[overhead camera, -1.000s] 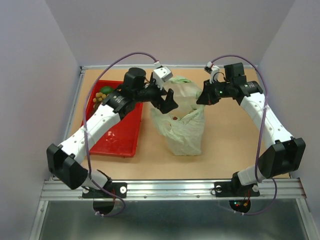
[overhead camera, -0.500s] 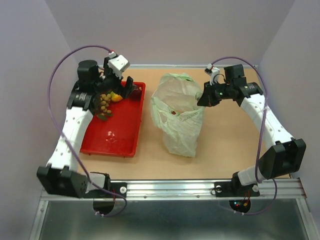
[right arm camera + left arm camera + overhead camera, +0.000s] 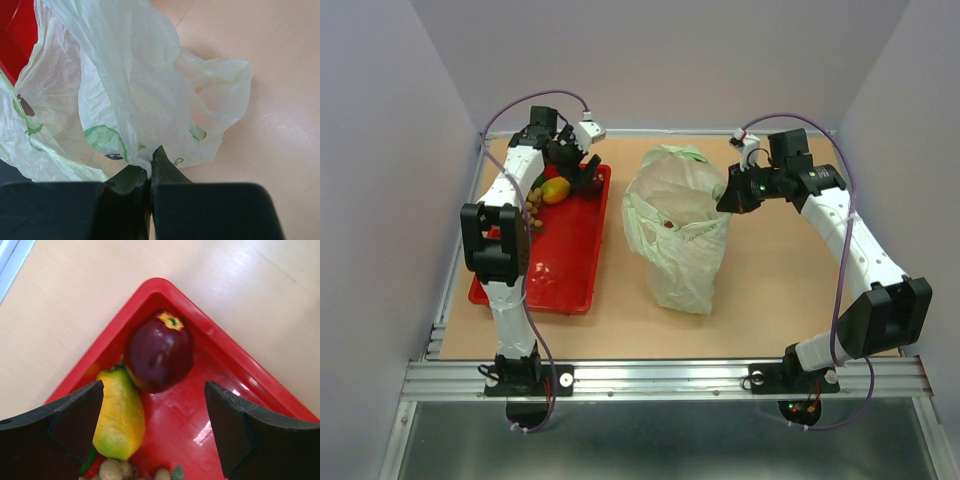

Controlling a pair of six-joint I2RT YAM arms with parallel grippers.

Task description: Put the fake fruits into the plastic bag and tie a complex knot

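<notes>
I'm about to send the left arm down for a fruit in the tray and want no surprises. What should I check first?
1. Left gripper open: ok.
2. Dark red fruit lined up between its fingers: ok.
3. Yellow-orange fruit clear of that grasp: not ok, it lies against the dark red fruit.
4. Right gripper shut on the plastic bag edge: ok.
5. Bag mouth open: ok.
6. Height above the red tray: cannot tell.
</notes>
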